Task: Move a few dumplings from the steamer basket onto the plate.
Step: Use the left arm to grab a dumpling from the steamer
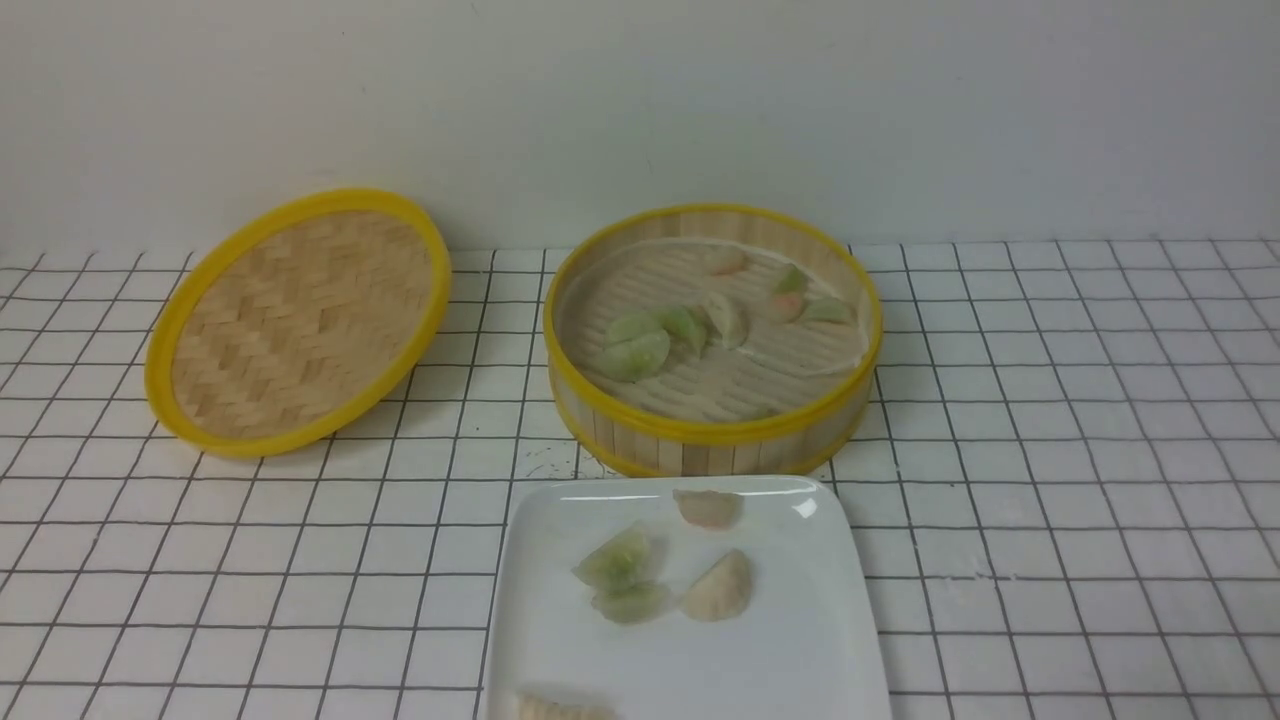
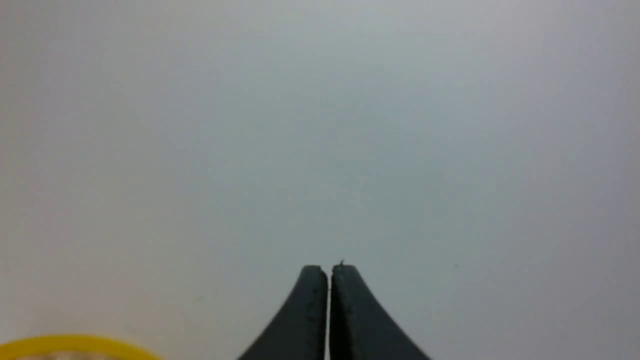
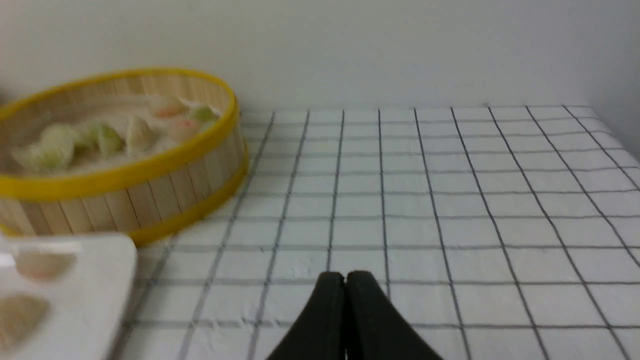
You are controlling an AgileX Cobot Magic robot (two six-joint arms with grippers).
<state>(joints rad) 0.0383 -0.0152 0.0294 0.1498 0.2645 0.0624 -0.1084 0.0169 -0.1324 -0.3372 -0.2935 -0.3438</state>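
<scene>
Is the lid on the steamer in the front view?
No, the lid rests apart on the table, left of the open steamer.

Plate (image 1: 800, 650) — and one dumpling (image 1: 565, 708) — cut by front view's edge.

Dumplings (image 1: 717, 586) on white plate (image 1: 800, 640) — more in steamer basket (image 1: 700, 445) behind.

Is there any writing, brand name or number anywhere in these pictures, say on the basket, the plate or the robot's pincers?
None: no text, number or sign shows in any view.
The steamer basket, lid, plate and tiled table are all unmarked.
The left gripper and right gripper show plain dark fingers, no lettering.
</scene>
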